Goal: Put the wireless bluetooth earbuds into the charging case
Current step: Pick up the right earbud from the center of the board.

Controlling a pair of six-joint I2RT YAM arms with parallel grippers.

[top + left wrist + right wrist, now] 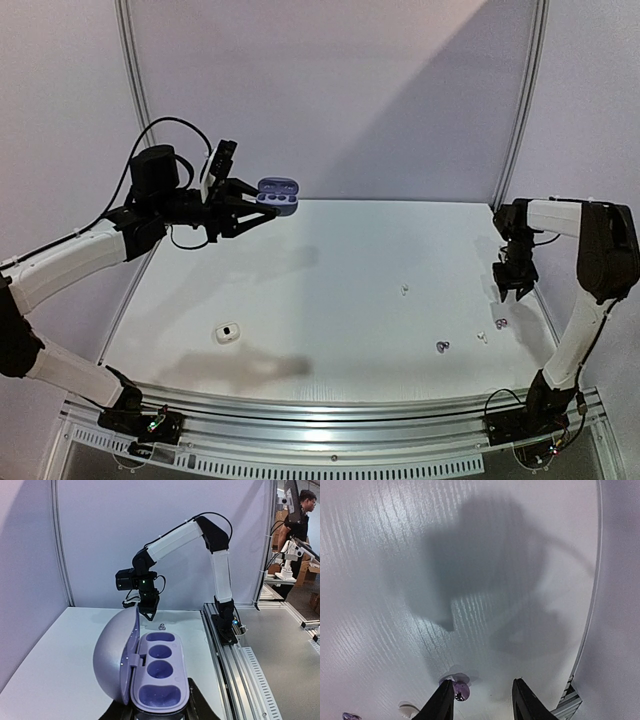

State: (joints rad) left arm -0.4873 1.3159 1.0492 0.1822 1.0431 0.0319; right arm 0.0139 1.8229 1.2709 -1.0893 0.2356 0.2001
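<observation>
My left gripper (255, 205) is raised above the table's back left and is shut on the open purple charging case (277, 196). In the left wrist view the case (160, 672) shows its empty wells, with the lid standing up on the left. Earbuds lie on the table at the right: a white one (404, 290), a purple one (442, 347), another white one (481, 337) and a purple one (501, 323). My right gripper (513, 288) hangs just above that last one with its jaws apart. The purple earbud (461, 691) lies on the table beside my right gripper's (483, 682) left finger (442, 702).
A small white case (227, 333) lies at the front left of the table. A white earbud (408, 710) and another purple one (350, 716) sit left of my right gripper's fingers. The table's right edge and its rail (540, 300) run close beside my right gripper.
</observation>
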